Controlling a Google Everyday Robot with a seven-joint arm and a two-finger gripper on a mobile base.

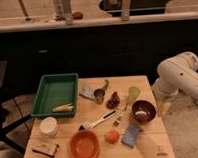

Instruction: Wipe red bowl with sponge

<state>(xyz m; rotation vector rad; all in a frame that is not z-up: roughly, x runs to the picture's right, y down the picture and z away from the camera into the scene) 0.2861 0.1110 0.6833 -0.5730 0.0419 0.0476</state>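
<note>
The one camera is looking steeply down from above, fairly near, taking in the whole table point(151, 141), the gripper point(165, 108) hanging beside its right edge.

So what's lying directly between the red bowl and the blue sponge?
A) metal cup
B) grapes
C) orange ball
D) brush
C: the orange ball sits between the red bowl and the sponge. The gripper is off to the right, past the table edge, touching neither.
</note>
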